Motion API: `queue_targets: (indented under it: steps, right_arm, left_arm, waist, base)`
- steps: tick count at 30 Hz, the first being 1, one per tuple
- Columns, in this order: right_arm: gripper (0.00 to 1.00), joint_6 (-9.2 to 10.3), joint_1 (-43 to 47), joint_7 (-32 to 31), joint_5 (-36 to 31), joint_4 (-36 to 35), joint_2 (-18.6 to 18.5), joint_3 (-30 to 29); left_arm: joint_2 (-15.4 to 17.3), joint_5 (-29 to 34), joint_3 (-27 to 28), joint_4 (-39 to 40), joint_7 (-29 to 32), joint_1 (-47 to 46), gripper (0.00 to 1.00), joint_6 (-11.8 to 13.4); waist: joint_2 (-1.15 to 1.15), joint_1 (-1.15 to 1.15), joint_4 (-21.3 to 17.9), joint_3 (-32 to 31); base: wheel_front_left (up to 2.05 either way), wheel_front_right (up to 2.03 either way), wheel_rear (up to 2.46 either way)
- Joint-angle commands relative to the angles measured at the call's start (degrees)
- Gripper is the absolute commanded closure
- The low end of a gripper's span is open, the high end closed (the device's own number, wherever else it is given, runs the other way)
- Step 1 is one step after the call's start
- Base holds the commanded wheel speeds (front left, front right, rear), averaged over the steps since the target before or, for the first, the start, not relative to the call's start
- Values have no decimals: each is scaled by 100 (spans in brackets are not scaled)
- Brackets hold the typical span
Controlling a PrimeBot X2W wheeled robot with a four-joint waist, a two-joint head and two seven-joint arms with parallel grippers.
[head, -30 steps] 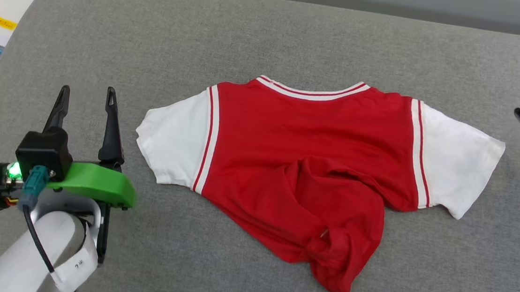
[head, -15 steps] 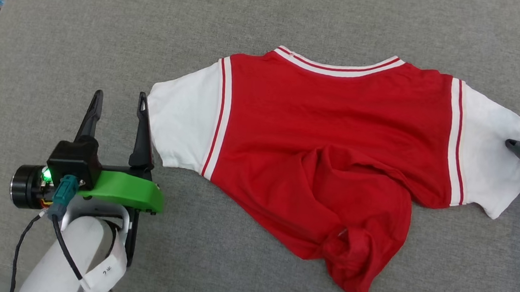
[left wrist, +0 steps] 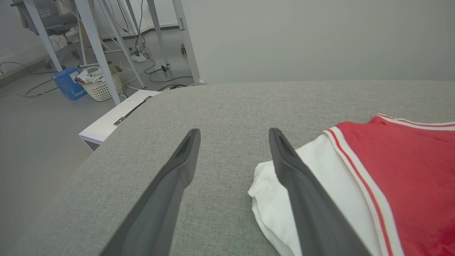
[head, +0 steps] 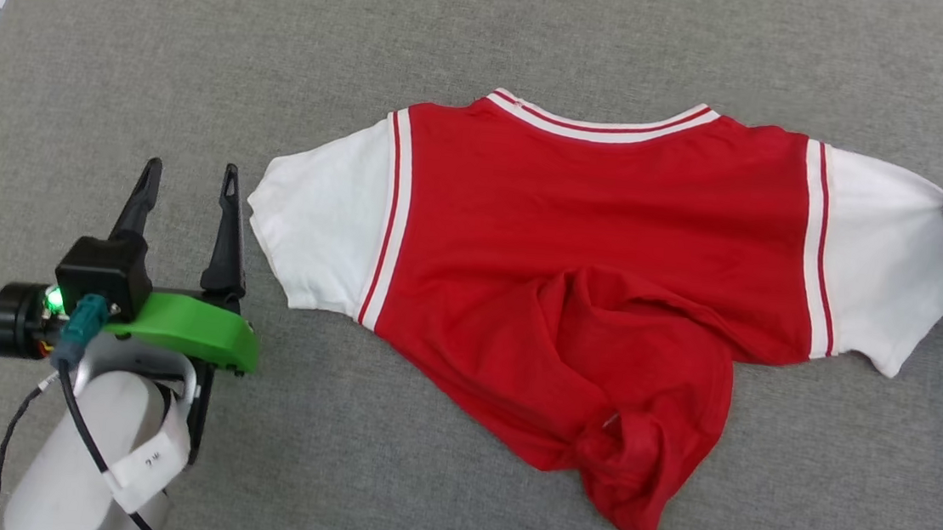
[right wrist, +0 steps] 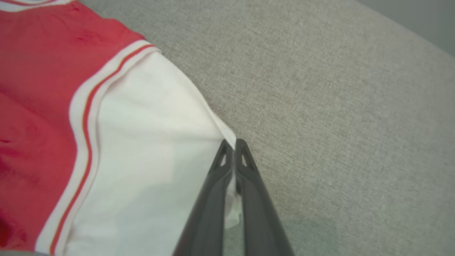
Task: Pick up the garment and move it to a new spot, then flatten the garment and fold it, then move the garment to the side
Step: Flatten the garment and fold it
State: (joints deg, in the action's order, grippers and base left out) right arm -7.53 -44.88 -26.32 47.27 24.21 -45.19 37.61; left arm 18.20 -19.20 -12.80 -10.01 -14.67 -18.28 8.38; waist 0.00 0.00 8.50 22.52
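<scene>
Well — wrist tag (head: pixel 147 463) writing unreadable; right gripper (right wrist: pixel 233 145) pinches garment (head: pixel 576 240) sleeve.

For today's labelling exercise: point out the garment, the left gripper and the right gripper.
garment (head: pixel 595 216): head view, red chest panel.
left gripper (head: pixel 192 165): head view, midway between its open fingertips.
right gripper (right wrist: pixel 233 141): right wrist view, between shut fingertips pinching the sleeve.

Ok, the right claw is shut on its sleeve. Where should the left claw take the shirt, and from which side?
Take the outer hem of the white left sleeve, coming in low from the robot's left. That edge lies flat on the grey cushion and faces the open left claw close beside it. It mirrors the pinch of the right claw, so pulling apart should flatten the garment.
</scene>
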Motion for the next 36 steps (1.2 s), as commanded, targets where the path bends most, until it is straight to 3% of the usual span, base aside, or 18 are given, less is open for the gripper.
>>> queue_targets:
  steps: [1,5,11,17,23,27,31,36]
  right_arm:
    - [100,4,64,161,47,-90,-117,-71]
    - [100,4,323,427,99,-418,-456,-243]
    - [100,4,800,533,147,-774,-697,-570]
    - [100,4,1178,572,31,-1005,-617,-908]
    - [100,4,1286,415,-137,-1222,-420,-1205]
    - [100,4,1282,305,-244,-1364,-302,-1334]
    - [100,4,1253,238,-341,-1486,-194,-1430]
    - [100,4,1200,173,-438,-1588,-105,-1505]
  left_arm:
    - [97,17,60,-60,-32,-207,0,-116]
    - [412,5,97,-239,21,-576,0,-449]
    - [916,-112,-7,-273,841,-1367,0,-1022]
    - [1184,-553,-487,-473,2493,-2359,0,-1495]
    - [1447,-1605,-1487,-718,4658,-3293,0,-1582]
    - [1612,-2367,-2087,-938,5608,-3667,0,-1584]
    - [1744,-2834,-2533,-1242,6109,-3866,0,-1585]
    - [1827,-3096,-2971,-1565,6201,-3961,0,-1586]
  waist:
    - [0,0,-154,-179]
    - [0,0,-299,-346]
    - [0,0,-542,-381]
    - [0,0,-709,-221]
    - [0,0,-885,31]
    - [0,0,-977,181]
    - [0,0,-1084,344]
    - [0,0,-1166,544]
  base:
    - [0,0,0]
    - [0,0,0]
    - [0,0,0]
    - [0,0,0]
    - [0,0,0]
    - [0,0,0]
    - [0,0,0]
    - [0,0,0]
